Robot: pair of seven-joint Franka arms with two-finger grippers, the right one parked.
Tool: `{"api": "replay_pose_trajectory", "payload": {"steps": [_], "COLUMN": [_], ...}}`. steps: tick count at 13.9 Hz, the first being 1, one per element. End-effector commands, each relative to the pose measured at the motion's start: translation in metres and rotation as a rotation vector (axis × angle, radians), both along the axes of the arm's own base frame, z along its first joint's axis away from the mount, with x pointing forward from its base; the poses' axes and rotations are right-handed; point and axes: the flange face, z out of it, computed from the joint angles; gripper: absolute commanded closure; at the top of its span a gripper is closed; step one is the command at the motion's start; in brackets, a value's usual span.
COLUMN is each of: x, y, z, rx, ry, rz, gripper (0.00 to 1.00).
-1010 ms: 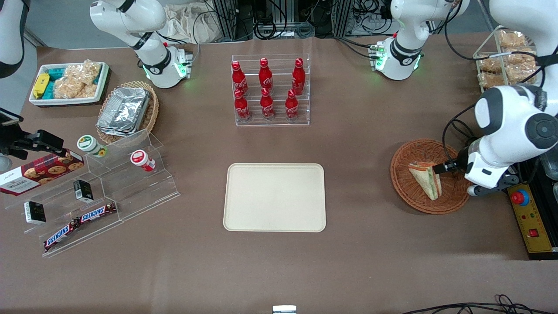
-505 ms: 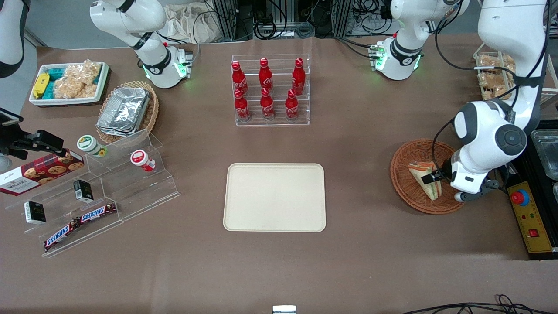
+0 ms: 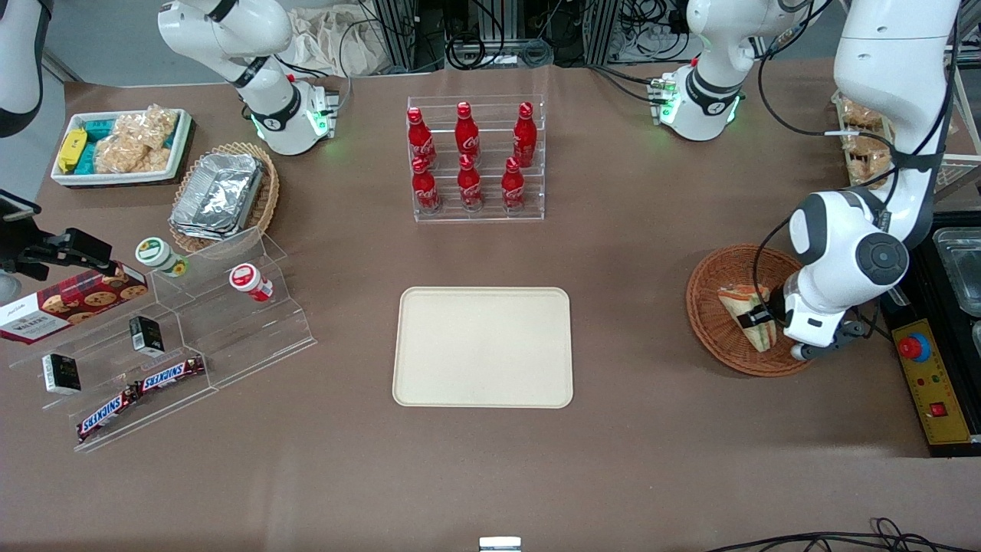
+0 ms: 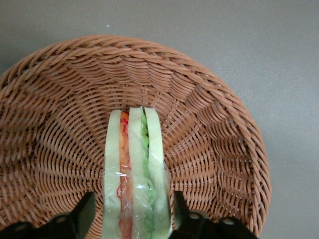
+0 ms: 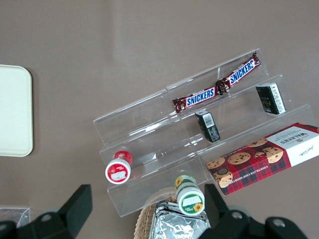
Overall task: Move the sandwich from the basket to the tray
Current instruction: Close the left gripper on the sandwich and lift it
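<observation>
The sandwich (image 3: 739, 300), a wrapped white-bread wedge with orange and green filling, lies in the round reddish-brown wicker basket (image 3: 709, 326) toward the working arm's end of the table. My left gripper (image 3: 757, 316) is low over the basket and open. Its two black fingers straddle the sandwich's wide end with a small gap on each side. The left wrist view shows the sandwich (image 4: 133, 164) standing on edge between the fingers (image 4: 85, 206) of the gripper (image 4: 132, 211), with the basket (image 4: 55, 104) around it. The cream tray (image 3: 483, 346) lies empty mid-table.
A clear rack of red cola bottles (image 3: 475, 161) stands farther from the front camera than the tray. A control box with a red button (image 3: 913, 347) sits beside the basket at the table's end. A stepped acrylic shelf (image 3: 184, 337) with snacks stands toward the parked arm's end.
My left arm has lowered over the basket. The gripper has moved straight down, and its fingers now straddle it. The sandwich has not moved.
</observation>
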Motion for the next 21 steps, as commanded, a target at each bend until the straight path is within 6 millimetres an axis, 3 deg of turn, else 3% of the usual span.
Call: {"api": "replay_pose_trajectory", "payload": {"steps": [1, 2, 4, 7, 10, 11, 13, 15, 19, 21], "x": [-0.001, -0.001, 0.004, 0.021, 0.036, 0.035, 0.033, 0.035, 0.036, 0.034], "y": [-0.002, -0.003, -0.006, -0.009, -0.035, -0.037, -0.047, -0.072, -0.16, -0.228], "z": [0.007, 0.009, 0.034, 0.12, 0.21, 0.223, 0.235, 0.247, 0.243, 0.22], "rx": [-0.004, -0.003, -0.001, 0.006, -0.005, -0.007, -0.008, -0.012, -0.043, -0.062], "ry": [-0.012, -0.012, -0.012, 0.079, 0.149, 0.164, 0.161, 0.138, 0.076, 0.031], "rz": [0.024, 0.019, 0.01, -0.016, -0.062, -0.067, -0.086, -0.128, -0.281, -0.378], "gripper": [0.81, 1.0, 1.0, 1.0, 1.0, 1.0, 1.0, 1.0, 1.0, 1.0]}}
